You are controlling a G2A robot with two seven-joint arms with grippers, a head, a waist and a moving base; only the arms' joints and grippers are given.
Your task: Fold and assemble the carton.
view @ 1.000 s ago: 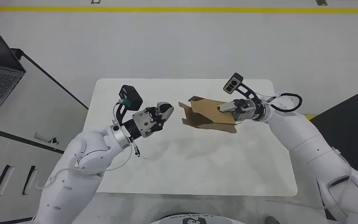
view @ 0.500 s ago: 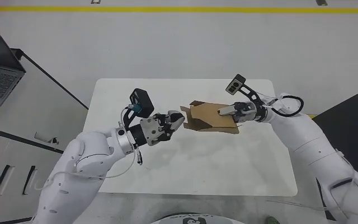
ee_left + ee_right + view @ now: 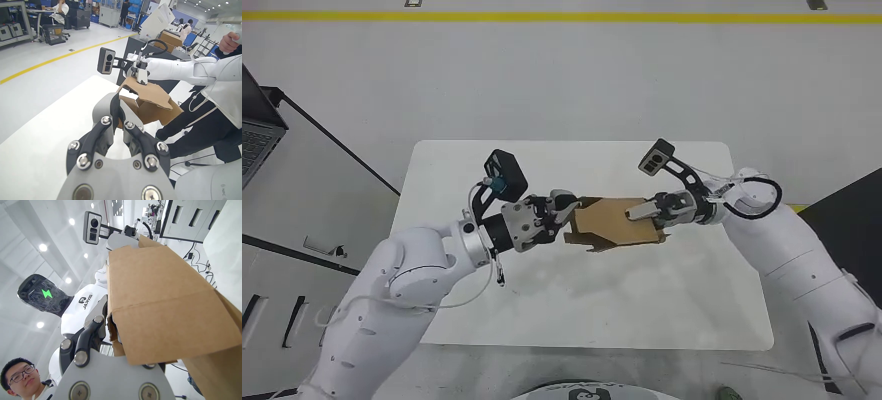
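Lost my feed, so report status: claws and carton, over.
Left claw shut, tips at open end of brown cardboard carton. Right claw shut on opposite end. End flaps not folded yet.

right claw [image 3: 108, 332]: you see one finger, on its dark linkage, rising from the base plate and pressed against the carton's near edge; cardboard hides the other finger.
carton [image 3: 160, 306]: brown cardboard stretching away from your claw, one crease across its broad face, and a ragged corner right beside the visible finger.
wrist camera [image 3: 92, 227]: the other arm's, past the carton's far end from your claw, on a black bracket, lenses turned your way.
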